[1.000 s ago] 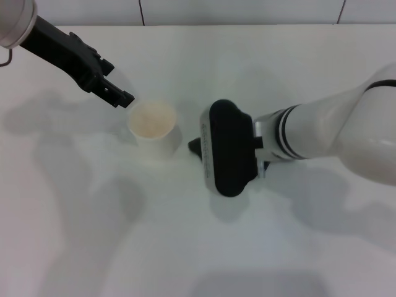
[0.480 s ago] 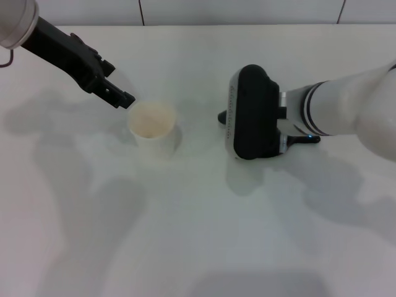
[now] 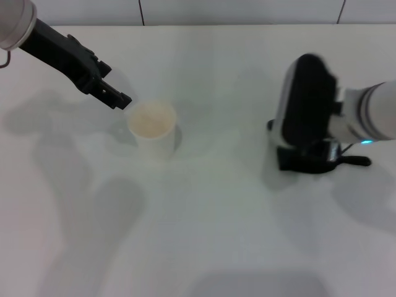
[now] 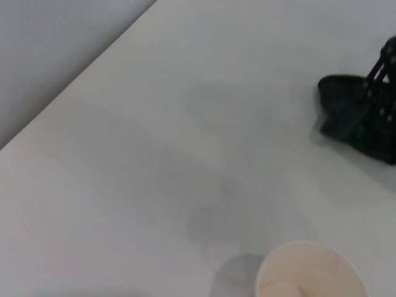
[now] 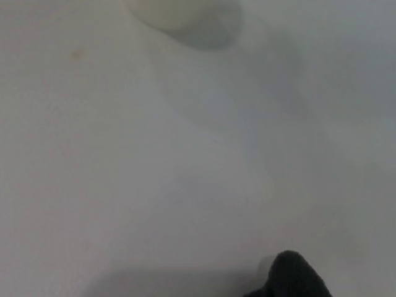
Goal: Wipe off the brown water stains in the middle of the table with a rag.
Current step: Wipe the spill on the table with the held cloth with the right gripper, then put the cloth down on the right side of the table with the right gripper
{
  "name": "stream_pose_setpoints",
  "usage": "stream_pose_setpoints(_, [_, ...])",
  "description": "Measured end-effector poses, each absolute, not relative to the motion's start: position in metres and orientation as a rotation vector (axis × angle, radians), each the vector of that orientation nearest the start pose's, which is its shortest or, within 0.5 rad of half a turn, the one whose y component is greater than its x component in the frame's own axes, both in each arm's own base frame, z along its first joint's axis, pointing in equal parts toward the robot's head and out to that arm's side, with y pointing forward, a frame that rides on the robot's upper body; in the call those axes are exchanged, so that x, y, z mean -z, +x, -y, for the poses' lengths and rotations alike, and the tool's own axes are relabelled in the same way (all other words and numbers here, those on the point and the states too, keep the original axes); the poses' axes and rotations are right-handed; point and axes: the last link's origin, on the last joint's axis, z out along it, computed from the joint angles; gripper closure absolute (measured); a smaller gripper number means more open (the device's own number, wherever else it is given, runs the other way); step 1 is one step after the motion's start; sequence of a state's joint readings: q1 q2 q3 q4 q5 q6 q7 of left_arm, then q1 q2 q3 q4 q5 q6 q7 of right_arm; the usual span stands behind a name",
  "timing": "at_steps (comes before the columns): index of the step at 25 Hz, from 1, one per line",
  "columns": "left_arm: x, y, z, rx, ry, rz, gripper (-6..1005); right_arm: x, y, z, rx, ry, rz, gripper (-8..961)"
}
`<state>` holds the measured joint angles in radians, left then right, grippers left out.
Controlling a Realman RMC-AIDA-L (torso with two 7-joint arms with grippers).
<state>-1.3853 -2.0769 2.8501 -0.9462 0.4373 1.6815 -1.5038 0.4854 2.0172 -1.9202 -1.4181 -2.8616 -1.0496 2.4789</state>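
We look down on our white counter (image 3: 204, 235), where the right gripper (image 3: 307, 162) sits low toward the right edge with the dark rag (image 3: 291, 162) bunched beneath it and lying on the surface; we cannot tell how its jaws stand, hidden as they are under the wrist housing. In the left wrist view the rag (image 4: 346, 114) shows as a dark heap against the gripper's black frame. Our left gripper (image 3: 116, 97) hangs near the far left corner, just beside the rim of a white paper cup (image 3: 152, 128) standing upright left of the counter's middle; its jaws are wide open on nothing. No brown puddle is visible at the middle, only a faint tan speck (image 5: 77, 54) in the right wrist view.
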Motion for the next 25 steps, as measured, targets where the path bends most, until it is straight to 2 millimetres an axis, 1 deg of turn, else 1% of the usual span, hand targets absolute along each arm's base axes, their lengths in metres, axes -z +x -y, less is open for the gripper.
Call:
stream_pose_setpoints(5, [-0.061,-0.162,-0.423,-0.336,-2.82,0.587,108,0.024,0.195,-0.361,0.694,-2.422,-0.172,808])
stream_pose_setpoints(9, [-0.059,-0.161,-0.424,-0.346,-2.82,0.583,109,0.018,0.202,-0.358,0.751,-2.43,-0.238,804])
stream_pose_setpoints(12, [-0.059,-0.16,-0.425,-0.347,-2.818,0.578,109,0.017,0.2,-0.354,0.76,-2.456,-0.275,801])
stream_pose_setpoints(16, [-0.059,-0.158,-0.426,-0.347,-2.817,0.57,109,0.017,0.19,-0.352,0.702,-2.515,-0.329,797])
stream_pose_setpoints(20, [-0.059,-0.158,-0.426,-0.358,-2.815,0.571,108,0.01,0.184,-0.354,0.609,-2.519,-0.369,794])
stream_pose_setpoints(23, [-0.059,-0.159,-0.426,-0.361,-2.815,0.577,108,0.003,0.183,-0.357,0.56,-2.502,-0.402,791])
stream_pose_setpoints(25, [-0.058,-0.158,-0.426,-0.361,-2.818,0.58,108,-0.003,0.184,-0.36,0.539,-2.487,-0.426,707])
